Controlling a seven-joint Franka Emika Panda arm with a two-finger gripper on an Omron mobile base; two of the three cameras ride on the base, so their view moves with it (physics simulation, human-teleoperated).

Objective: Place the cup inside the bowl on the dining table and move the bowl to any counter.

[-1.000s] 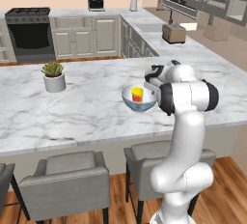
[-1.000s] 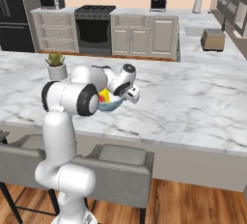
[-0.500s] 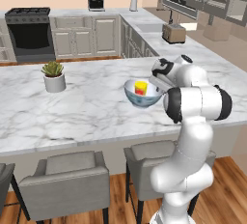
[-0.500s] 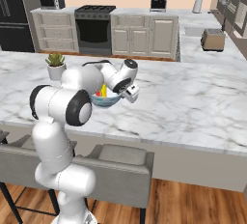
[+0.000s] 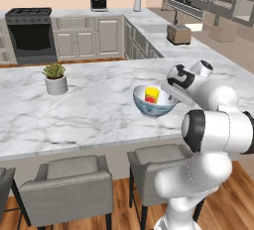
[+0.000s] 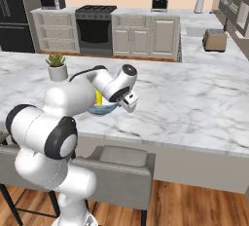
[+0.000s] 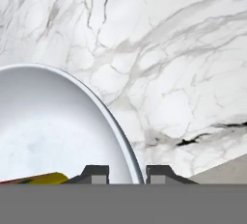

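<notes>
The dining table (image 5: 89, 115) spreads broad and mostly bare around the bowl (image 5: 154, 102), with open marble toward the potted plant (image 5: 55, 78) well off to the bowl's far side. The bowl is lifted, tilted, near the table's front edge above two grey chairs (image 5: 74, 182). The cup (image 5: 151, 94) sits inside the bowl. The gripper (image 7: 127, 172) pinches the bowl's rim, one fingertip (image 7: 94, 174) inside, the other outside. The hand view adds the table's edge just beyond the rim; the left base view shows the counter (image 5: 163, 38) behind, carrying a toaster (image 5: 179, 34).
</notes>
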